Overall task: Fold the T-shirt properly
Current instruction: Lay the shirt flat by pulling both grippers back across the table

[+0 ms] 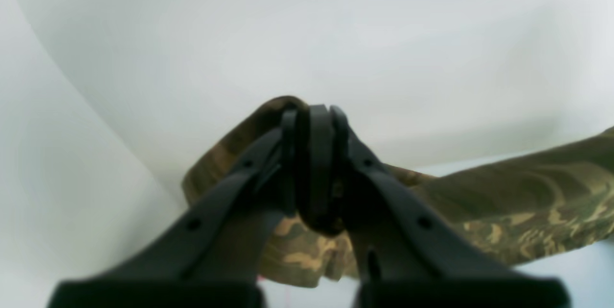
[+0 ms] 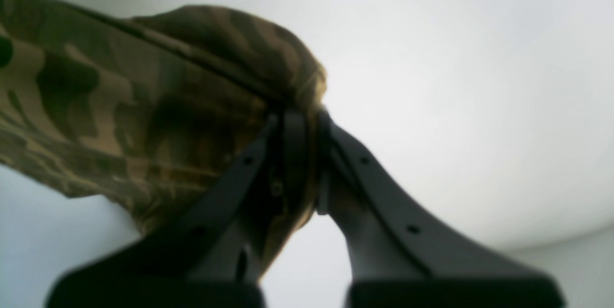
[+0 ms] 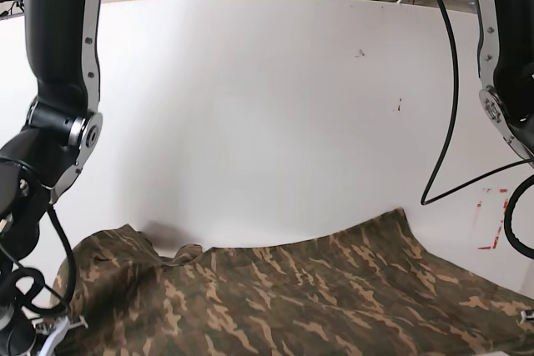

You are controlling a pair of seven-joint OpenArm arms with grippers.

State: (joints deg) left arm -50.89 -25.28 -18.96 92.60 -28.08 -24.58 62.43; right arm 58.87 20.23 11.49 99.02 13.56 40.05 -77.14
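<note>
- The T-shirt is held up in the air by both grippers over the near part of the white table, with the far half of the table bare.
- The left gripper is clamped on a bunched fold of the camouflage cloth; the cloth wraps behind its tips and runs off to the right of the left wrist view.
- The right gripper is likewise clenched on the shirt, a rounded hump of cloth sitting over its tips and the rest hanging to the left of the right wrist view.
- In the base view both grippers are cut off below the picture's lower edge; only the arms show at the sides.
- The shirt's near hem is also cut off there.
- Both wrist views are blurred, so which part of the shirt each gripper holds cannot be told.
- A black cable hangs over the table's right side.
</note>
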